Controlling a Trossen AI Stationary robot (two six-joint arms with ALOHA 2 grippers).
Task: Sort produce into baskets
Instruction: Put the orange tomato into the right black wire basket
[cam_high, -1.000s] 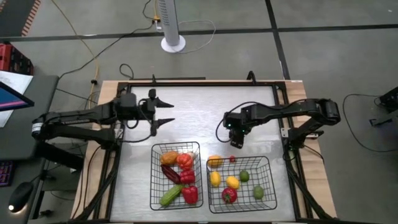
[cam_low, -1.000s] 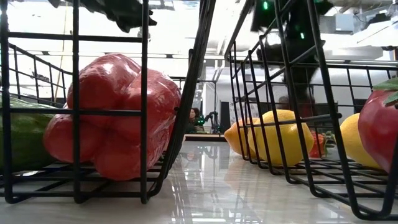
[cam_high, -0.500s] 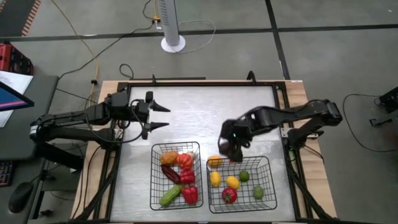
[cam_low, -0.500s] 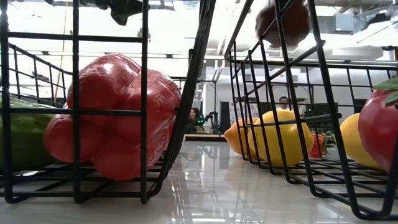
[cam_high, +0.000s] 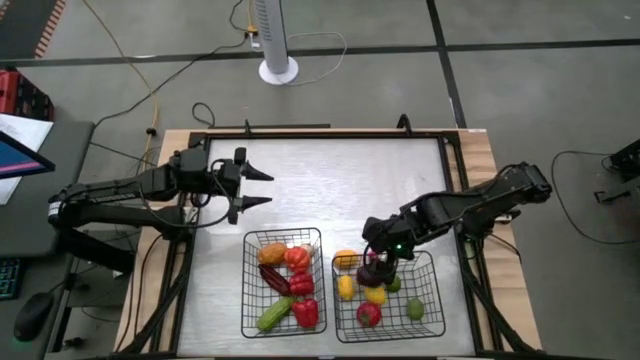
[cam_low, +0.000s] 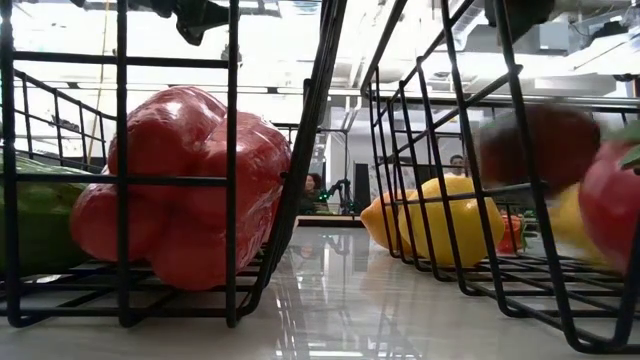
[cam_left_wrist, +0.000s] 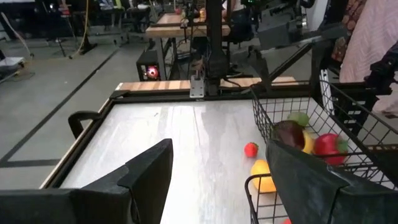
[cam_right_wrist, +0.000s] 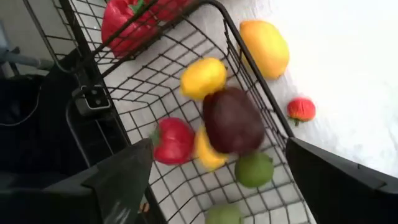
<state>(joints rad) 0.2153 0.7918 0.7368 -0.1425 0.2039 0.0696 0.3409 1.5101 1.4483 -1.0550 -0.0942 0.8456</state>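
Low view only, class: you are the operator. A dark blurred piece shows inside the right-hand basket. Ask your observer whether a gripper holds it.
Observer: No. The dark purple piece sits between the right gripper's open fingers, touching neither.
Operator: Anything outside the baskets?
Observer: Yes, a small red piece and a yellow-orange piece lie on the table beside the right basket.
Operator: And the other arm?
Observer: The left gripper is open and empty, over the table beyond the left basket.

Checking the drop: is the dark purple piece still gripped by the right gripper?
No, the dark purple piece sits apart from the open right gripper fingers, over the basket.
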